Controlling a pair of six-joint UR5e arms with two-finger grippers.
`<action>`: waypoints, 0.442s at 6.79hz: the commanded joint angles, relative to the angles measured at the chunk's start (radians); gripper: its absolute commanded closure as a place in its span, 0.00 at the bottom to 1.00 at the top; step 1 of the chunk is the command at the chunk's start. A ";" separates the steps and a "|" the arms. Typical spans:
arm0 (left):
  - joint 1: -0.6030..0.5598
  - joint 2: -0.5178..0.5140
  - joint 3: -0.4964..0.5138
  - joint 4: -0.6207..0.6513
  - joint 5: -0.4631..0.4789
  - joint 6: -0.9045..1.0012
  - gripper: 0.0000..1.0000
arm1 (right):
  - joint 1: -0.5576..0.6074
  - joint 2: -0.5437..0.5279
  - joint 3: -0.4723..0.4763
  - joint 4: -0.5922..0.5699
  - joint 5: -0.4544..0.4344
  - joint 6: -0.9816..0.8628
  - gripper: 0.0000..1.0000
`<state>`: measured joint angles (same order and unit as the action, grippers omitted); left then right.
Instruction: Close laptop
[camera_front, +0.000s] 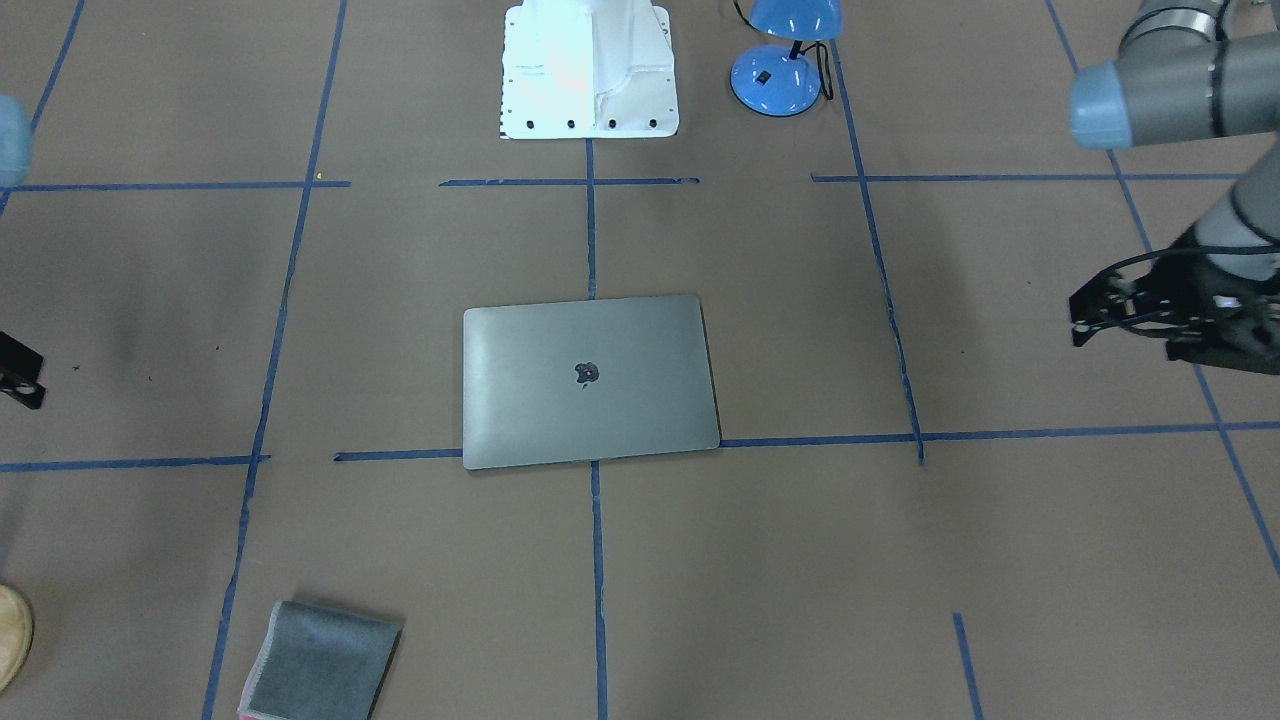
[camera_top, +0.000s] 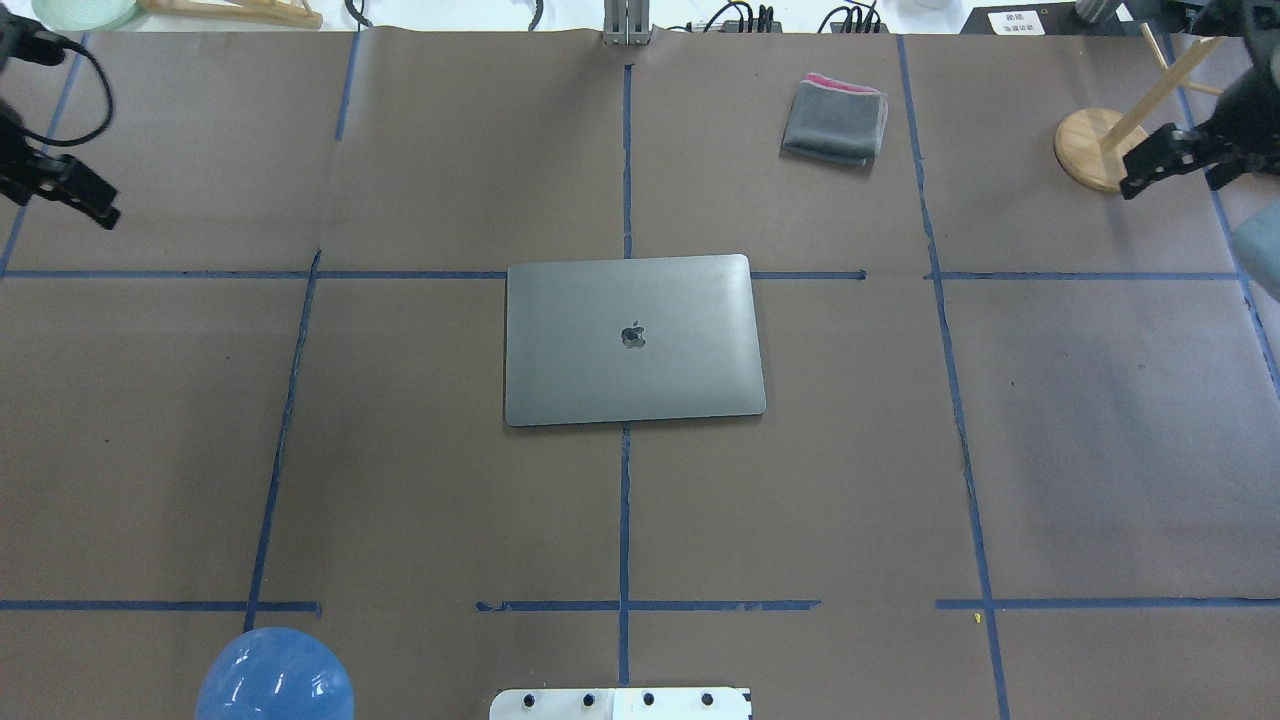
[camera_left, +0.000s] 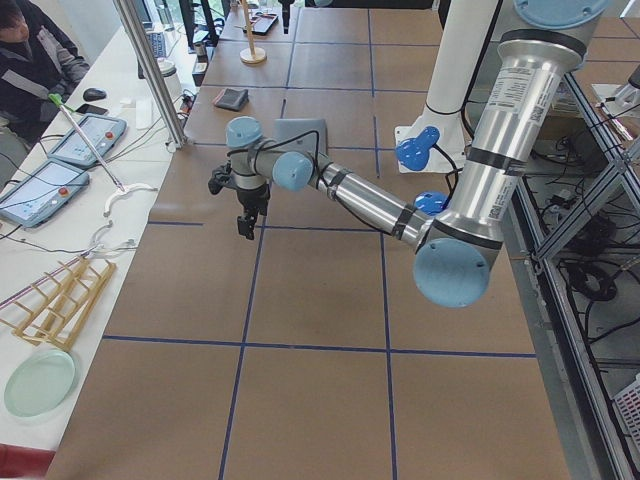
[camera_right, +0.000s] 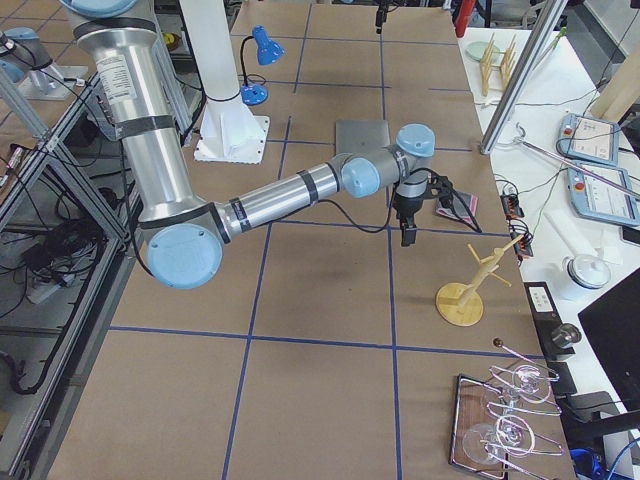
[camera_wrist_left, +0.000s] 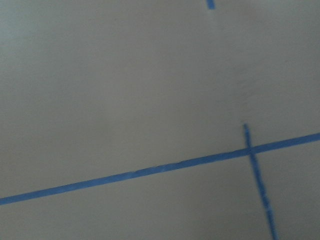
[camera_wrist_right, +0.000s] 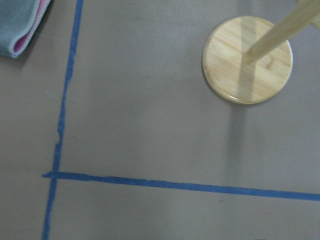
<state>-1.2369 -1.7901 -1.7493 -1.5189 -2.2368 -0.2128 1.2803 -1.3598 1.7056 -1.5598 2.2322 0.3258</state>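
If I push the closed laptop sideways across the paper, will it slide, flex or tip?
The laptop probably slides as one stiff slab: its metal-looking lid lies shut and flat. It seems unlikely to tip, being low and wide. Flush on the brown paper, its thin edge looks hard to get under for lifting.

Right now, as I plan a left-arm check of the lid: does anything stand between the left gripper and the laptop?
Nothing visible does. Only bare table with blue tape lines lies between the left gripper and the closed laptop. The grey cloth and blue lamp sit well off that line.
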 joint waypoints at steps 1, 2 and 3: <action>-0.180 0.156 -0.007 0.012 -0.067 0.179 0.00 | 0.178 -0.140 0.005 -0.044 0.047 -0.338 0.00; -0.226 0.214 -0.007 0.017 -0.075 0.267 0.00 | 0.247 -0.188 0.043 -0.127 0.075 -0.432 0.00; -0.289 0.234 -0.006 0.075 -0.111 0.294 0.00 | 0.258 -0.253 0.073 -0.172 0.081 -0.445 0.00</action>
<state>-1.4548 -1.5985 -1.7552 -1.4891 -2.3160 0.0265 1.4968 -1.5407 1.7438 -1.6678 2.2972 -0.0589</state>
